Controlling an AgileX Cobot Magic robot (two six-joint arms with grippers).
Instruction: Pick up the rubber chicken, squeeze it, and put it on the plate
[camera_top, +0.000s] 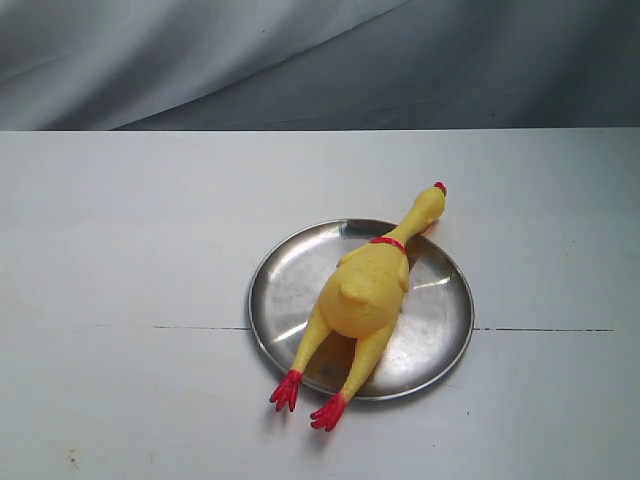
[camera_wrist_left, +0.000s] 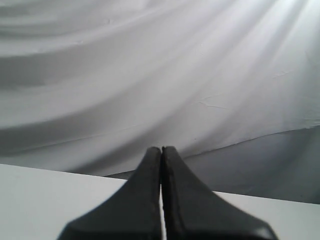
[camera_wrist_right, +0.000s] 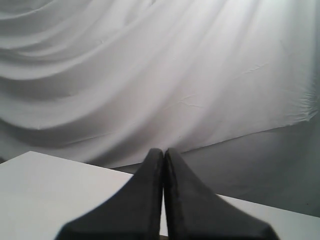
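**Q:** Exterior view, quick. Where's the toy?
**A:** The rubber chicken (camera_top: 365, 290) lies lengthwise across the plate (camera_top: 285, 275). Its body is on the steel, its head is past the far rim, and its 2 red feet poke past the near rim over the table (camera_top: 120, 250). It looks longer than the plate is wide, so I'd say that's why both ends overhang. Neither of my 2 claws shows here.

**Q:** Left wrist view?
**A:** My left claw (camera_wrist_left: 161, 150) has its 2 fingers pressed together with nothing between them. It points over the table edge at the grey backdrop cloth (camera_wrist_left: 150, 75). No chicken or plate in shot.

**Q:** Right wrist view?
**A:** Same deal. My right claw (camera_wrist_right: 164, 151) is closed tight and empty, facing the cloth.

**Q:** Why closed and aimed away?
**A:** My read is a parked pose, clear of the plate, with nothing left to carry. The chicken is already on the plate, so placement looks done. Can't tell whether it got squeezed.

**Q:** Chicken relative to the claws?
**A:** Well apart. Neither wrist camera catches it, and the exterior view catches neither claw, so I can't tell the exact offset.
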